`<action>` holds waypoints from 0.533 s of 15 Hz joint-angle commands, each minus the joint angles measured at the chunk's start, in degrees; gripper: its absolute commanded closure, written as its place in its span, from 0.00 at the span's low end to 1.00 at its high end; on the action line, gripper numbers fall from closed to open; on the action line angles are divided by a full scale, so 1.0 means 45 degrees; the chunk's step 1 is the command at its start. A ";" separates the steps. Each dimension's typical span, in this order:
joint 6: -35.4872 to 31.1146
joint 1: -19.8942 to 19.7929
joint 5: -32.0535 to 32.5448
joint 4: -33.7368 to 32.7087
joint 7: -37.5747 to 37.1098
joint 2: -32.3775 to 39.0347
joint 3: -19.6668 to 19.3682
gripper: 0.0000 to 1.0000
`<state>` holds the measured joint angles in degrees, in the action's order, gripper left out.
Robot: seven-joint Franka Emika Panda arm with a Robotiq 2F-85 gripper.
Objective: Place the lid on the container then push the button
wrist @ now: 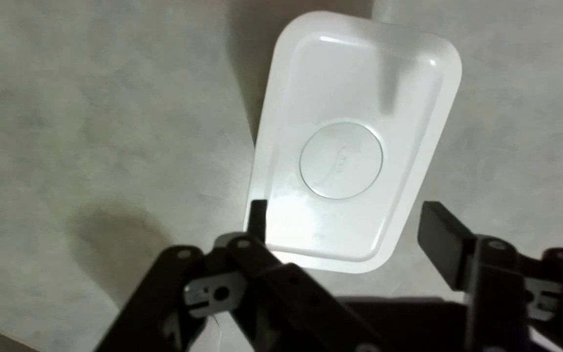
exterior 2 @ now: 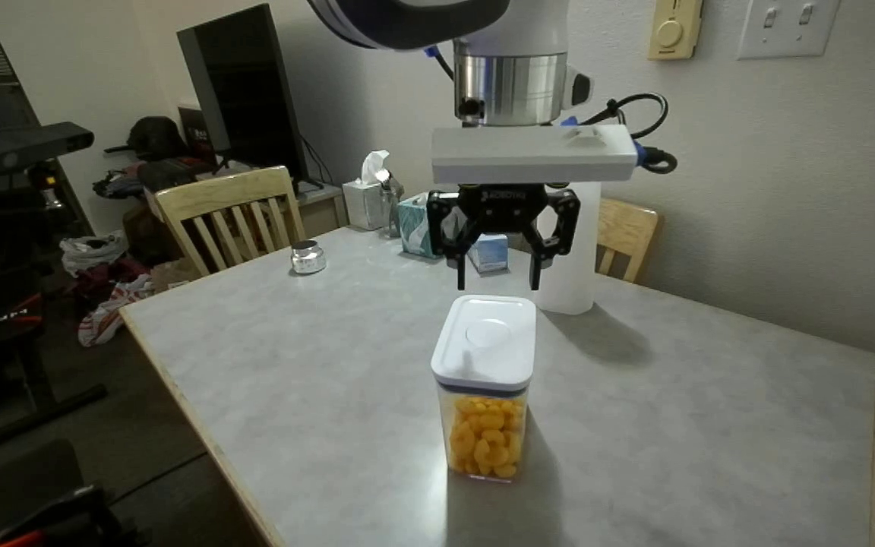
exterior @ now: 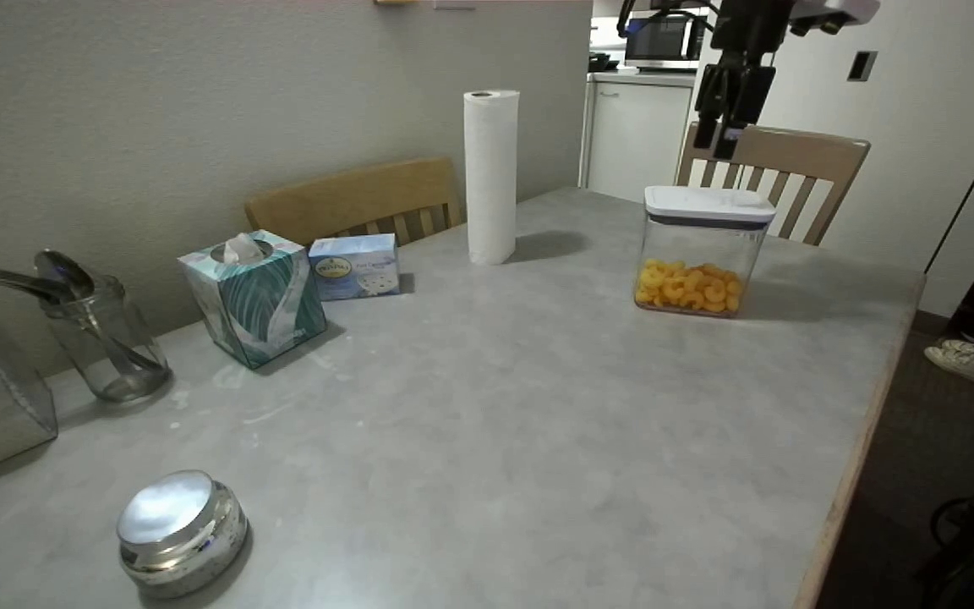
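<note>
One lid (exterior: 709, 205), with one button (wrist: 341, 160) at its centre, sits on the one tub (exterior: 698, 245), which stands upright on the table (exterior: 487, 423). The gripper (exterior 2: 497, 285) hangs above, its two fingers (wrist: 440, 242) spread apart. Both exterior views hold two tissue boxes (exterior: 254, 296), one paper roll (exterior: 491, 178) and one metal jar (exterior: 181, 537). Only the wrist view shows lettering (wrist: 342, 159) on the button; one microwave (exterior: 656, 41) appears in an exterior view alone.
</note>
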<state>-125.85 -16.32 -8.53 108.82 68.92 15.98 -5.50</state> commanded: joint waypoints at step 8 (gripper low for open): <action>-0.0121 -0.0033 -0.0498 0.0977 0.1150 -0.0433 0.0041 0.00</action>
<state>-125.85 -16.33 -10.11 110.83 72.08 15.98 -5.49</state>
